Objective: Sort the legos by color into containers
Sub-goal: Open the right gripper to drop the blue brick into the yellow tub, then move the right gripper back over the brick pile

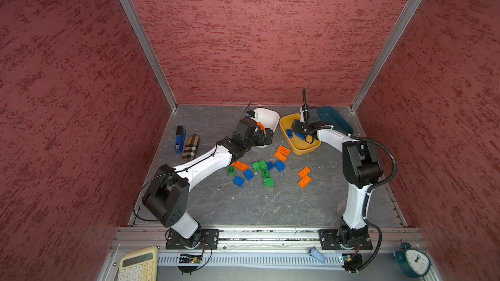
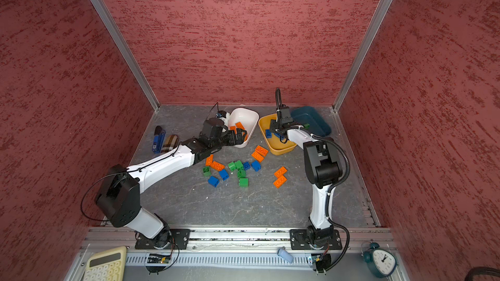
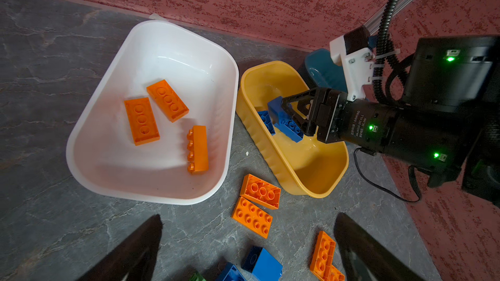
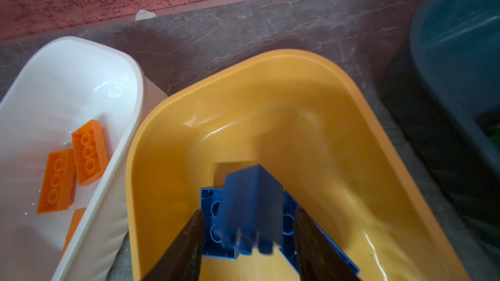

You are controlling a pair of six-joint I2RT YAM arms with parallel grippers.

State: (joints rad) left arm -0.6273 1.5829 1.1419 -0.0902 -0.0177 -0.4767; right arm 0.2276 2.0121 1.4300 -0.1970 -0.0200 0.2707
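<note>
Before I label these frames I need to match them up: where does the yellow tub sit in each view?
Top view: yellow tub at the back, right of centre.
Top view: yellow tub same spot, nearer centre.
Left wrist: yellow tub right next to the white tub.
Right wrist: yellow tub fills the middle.
Shared landmark: the white tub beside it, in all four.

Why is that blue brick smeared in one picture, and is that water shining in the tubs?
Right wrist view: the blue brick is motion-blurred, likely moving. Left wrist view: the shine in the white tub and yellow tub looks like glare on glossy plastic, probably not water.
</note>
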